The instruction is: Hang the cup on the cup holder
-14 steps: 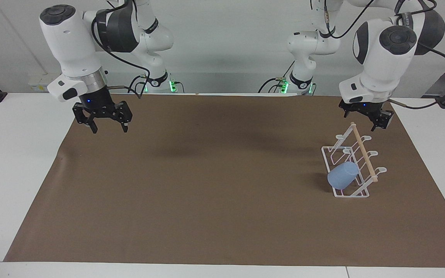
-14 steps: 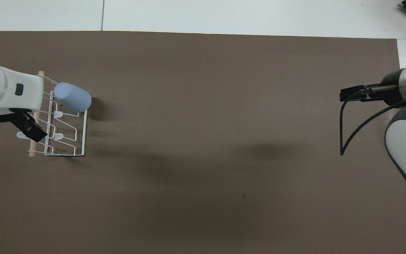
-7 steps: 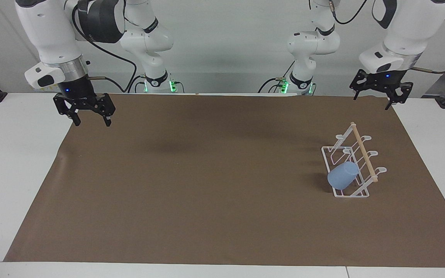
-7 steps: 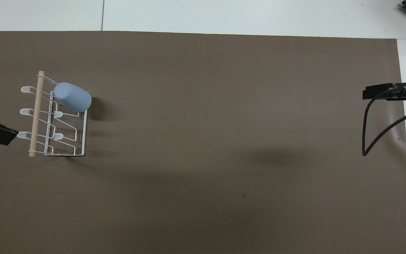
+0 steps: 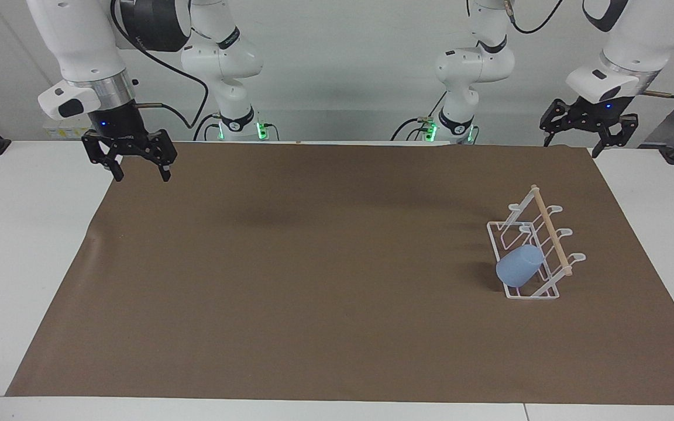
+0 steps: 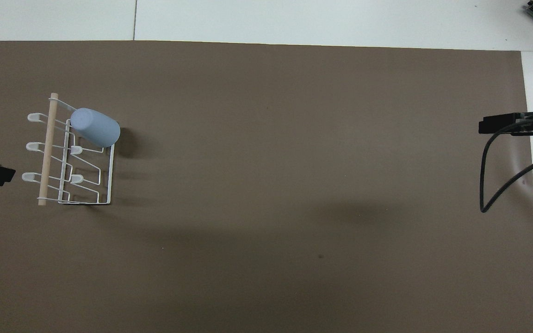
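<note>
The light-blue cup [image 5: 518, 266] hangs tilted, mouth down, on a prong of the white wire cup holder [image 5: 550, 237], at the holder's end farther from the robots. The holder stands toward the left arm's end of the table. Cup [image 6: 95, 127] and holder [image 6: 46, 148] also show in the overhead view. My left gripper [image 5: 572, 146] is open and empty, raised over the mat's edge at the left arm's end, well apart from the holder. My right gripper [image 5: 142, 177] is open and empty, raised over the mat's edge at the right arm's end.
A brown mat [image 5: 313, 280] covers most of the white table [image 5: 15, 245]. A black cable [image 6: 488, 185] loops down from the right arm's wrist.
Both arms have risen and moved outward toward the table's ends. The left gripper has moved away from over the holder. The cup and holder have not moved.
</note>
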Tool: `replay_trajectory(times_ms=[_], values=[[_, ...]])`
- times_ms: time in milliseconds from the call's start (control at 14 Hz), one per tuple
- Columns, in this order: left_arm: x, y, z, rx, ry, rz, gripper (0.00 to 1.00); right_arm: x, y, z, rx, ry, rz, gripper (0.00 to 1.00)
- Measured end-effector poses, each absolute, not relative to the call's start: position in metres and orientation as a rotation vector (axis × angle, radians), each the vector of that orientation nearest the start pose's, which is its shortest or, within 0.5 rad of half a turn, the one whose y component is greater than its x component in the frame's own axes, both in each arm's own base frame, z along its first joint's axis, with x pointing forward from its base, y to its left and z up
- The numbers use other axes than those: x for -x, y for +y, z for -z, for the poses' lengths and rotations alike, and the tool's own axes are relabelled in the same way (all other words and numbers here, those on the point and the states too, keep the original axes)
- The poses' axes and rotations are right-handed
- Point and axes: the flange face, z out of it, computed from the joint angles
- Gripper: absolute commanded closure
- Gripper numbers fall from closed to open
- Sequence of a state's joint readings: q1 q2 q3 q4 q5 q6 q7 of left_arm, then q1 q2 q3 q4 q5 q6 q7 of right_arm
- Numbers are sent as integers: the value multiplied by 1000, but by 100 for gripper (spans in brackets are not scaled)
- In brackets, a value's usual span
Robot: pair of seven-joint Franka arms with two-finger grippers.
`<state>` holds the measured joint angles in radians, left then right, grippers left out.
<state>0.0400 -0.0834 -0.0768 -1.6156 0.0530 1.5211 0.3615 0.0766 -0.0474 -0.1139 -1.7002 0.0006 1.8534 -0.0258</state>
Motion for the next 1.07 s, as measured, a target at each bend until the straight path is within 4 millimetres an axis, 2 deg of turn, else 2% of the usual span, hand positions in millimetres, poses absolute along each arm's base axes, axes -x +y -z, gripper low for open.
replay_trajectory(times_ms=[142,427,641,1068], values=[[-523,-15,-644,3050,553,-27,0,-563,-16,-614,3128,0,287,0],[-523,-13,-644,3090,523,-21,0,-548,7,-606,3135,-62,106,0],[-523,3,-643,3127,471,-20,0,-539,6,-601,3136,-62,12,0],[-522,-6,-643,3123,503,-37,0,-530,5,-592,3134,-61,-54,0]])
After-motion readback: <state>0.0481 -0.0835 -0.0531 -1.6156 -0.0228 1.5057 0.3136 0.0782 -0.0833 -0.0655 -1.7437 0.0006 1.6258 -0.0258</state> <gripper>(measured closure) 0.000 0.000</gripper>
